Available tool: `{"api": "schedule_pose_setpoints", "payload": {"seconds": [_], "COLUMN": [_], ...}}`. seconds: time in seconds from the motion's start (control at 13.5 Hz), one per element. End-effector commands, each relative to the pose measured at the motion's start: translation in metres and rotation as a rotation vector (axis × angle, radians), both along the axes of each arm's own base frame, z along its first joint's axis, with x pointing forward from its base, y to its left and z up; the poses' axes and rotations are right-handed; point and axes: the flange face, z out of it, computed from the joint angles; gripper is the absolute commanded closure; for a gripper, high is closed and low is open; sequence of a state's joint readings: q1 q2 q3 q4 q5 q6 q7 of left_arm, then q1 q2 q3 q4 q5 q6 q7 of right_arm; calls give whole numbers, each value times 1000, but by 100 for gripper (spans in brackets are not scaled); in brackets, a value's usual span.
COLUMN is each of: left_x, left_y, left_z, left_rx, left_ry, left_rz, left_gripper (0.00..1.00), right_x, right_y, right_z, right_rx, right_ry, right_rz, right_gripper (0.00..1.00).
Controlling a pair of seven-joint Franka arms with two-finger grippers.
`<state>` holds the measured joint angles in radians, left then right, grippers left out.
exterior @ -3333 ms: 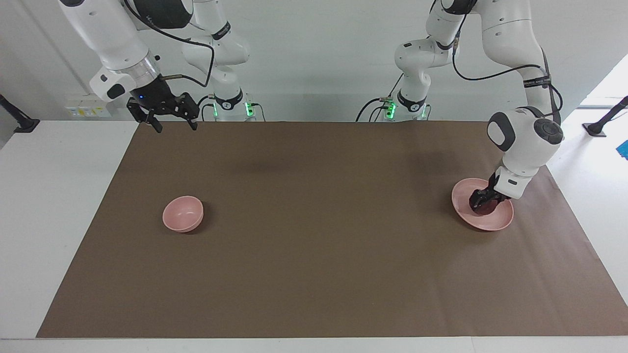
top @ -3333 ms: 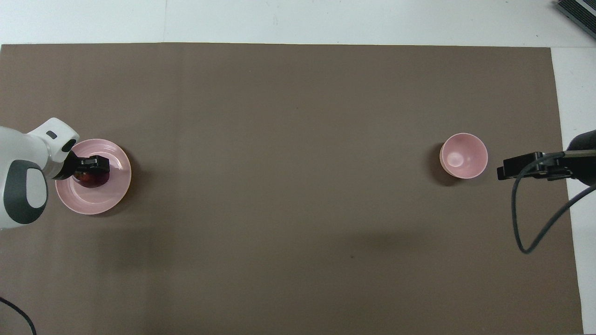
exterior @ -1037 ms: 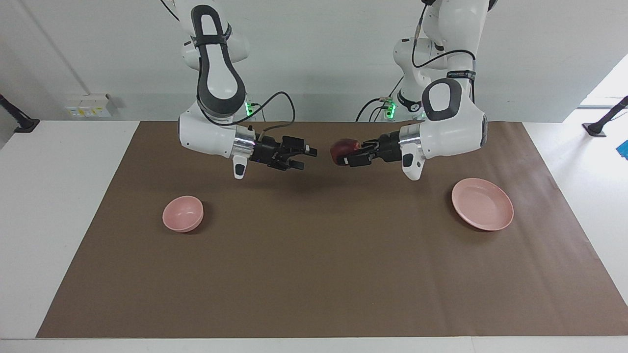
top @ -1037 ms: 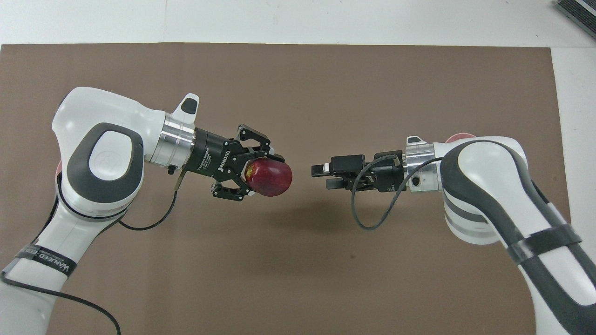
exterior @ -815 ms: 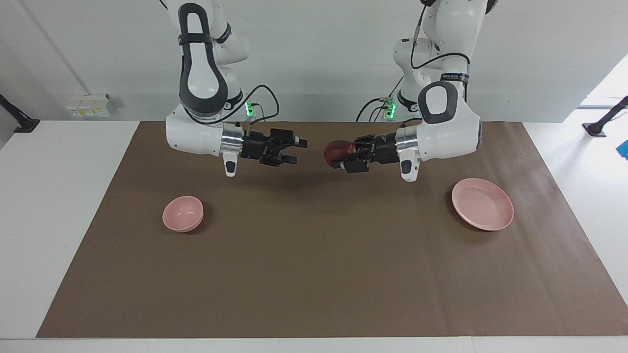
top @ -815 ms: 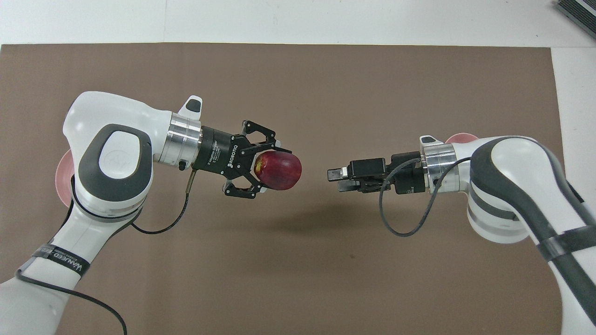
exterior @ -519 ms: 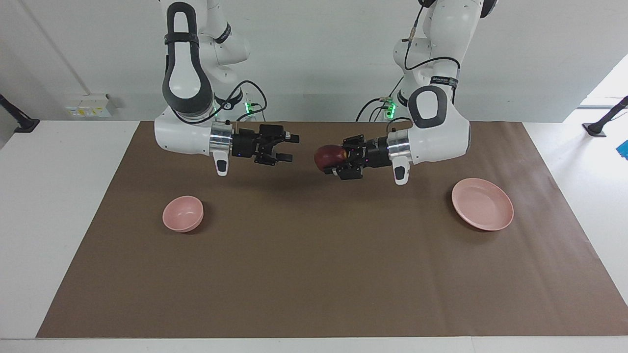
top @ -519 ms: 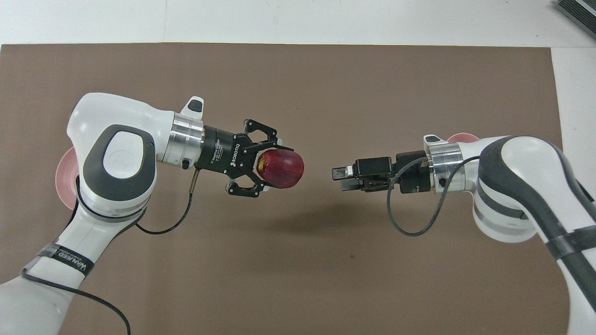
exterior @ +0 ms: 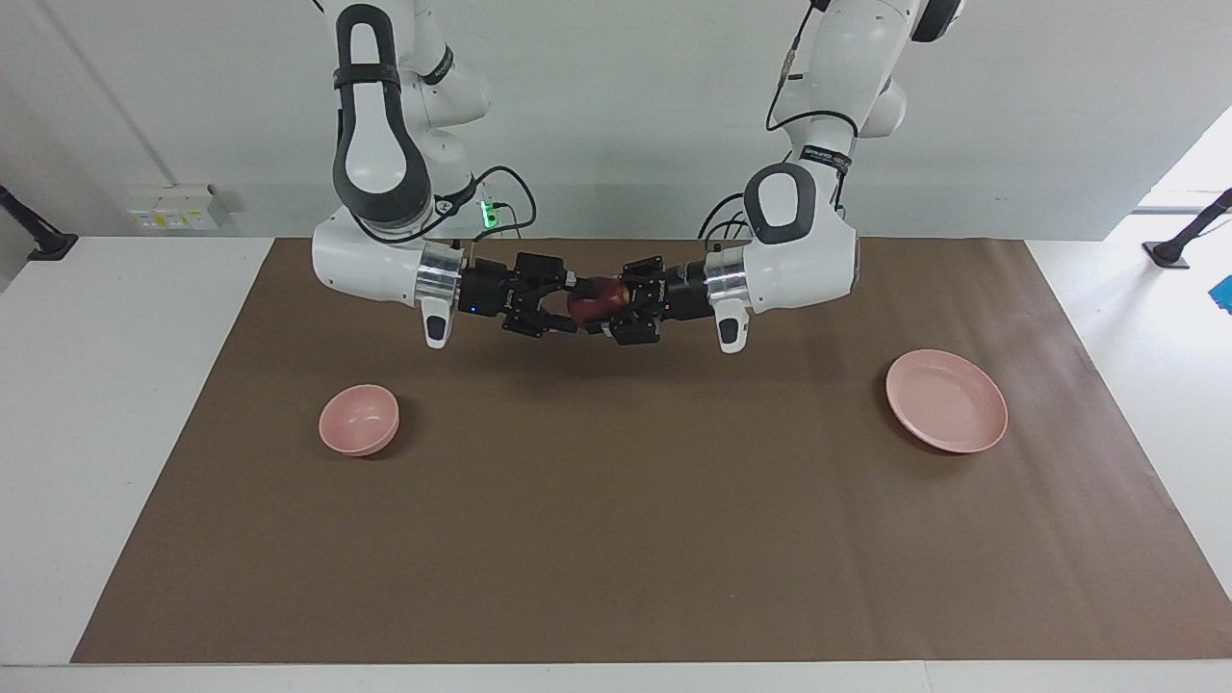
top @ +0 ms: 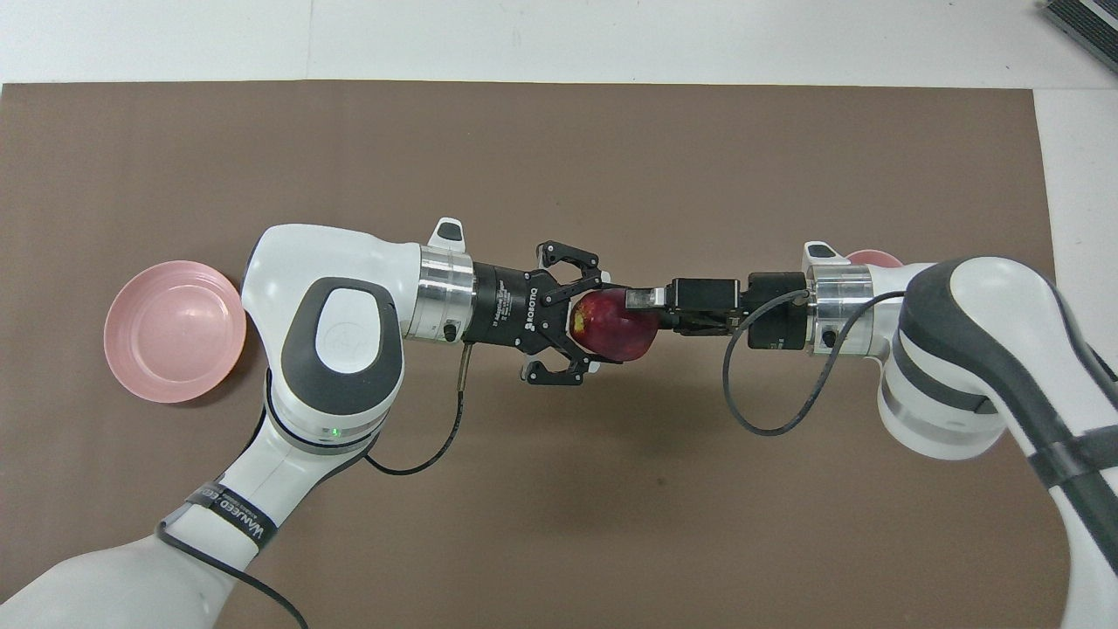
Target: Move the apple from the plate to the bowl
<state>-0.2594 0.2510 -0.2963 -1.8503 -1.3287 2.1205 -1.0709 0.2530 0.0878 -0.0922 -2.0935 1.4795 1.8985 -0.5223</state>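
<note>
- Handover, facing view: apple [exterior: 593, 294] held up over the middle of the mat [exterior: 616, 539], well apart from both dishes; probably passed on because plate [exterior: 948, 399] lies at the left arm's end and bowl [exterior: 359, 420] at the right arm's end.
- Left gripper [exterior: 599, 304] clamped on the apple, offered sideways; right gripper [exterior: 568, 306] spread wide, straddling the fruit's free end, not closed on it.
- Overhead view: apple seated in the left fingertips, one right finger [top: 640, 299] laid over its top.
- Plate bare; bowl mostly hidden under the right arm.

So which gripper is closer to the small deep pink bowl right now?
Right. The right gripper is up over the mat's middle, reaching the dark red apple; the left gripper holds that apple, one step farther from the bowl.
</note>
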Motion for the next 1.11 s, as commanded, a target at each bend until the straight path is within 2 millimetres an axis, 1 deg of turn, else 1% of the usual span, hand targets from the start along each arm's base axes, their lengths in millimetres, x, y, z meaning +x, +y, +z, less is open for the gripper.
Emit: {"api": "schedule_pose_setpoints", "payload": {"seconds": [0.0, 0.07, 0.44, 0.81, 1.04], "left_x": [-9, -15, -21, -20, -15], "left_y": [-10, -20, -31, -29, -23], "left_z": [1, 1, 2, 2, 2], "left_rx": [-9, -4, -3, -4, -3], "left_ry": [14, 6, -3, 0, -3], "left_rz": [33, 31, 48, 49, 67], "left_gripper": [100, 100, 100, 100, 100], "right_x": [-3, -3, -4, -9, -13], "right_y": [-4, -4, -1, -1, -1], "right_z": [0, 0, -2, -2, -4], "right_rx": [15, 14, -11, -3, -12], "right_ry": [-34, -34, -38, -32, -29], "right_rz": [-24, -23, -24, 5, 14], "right_gripper": [0, 0, 0, 0, 0]}}
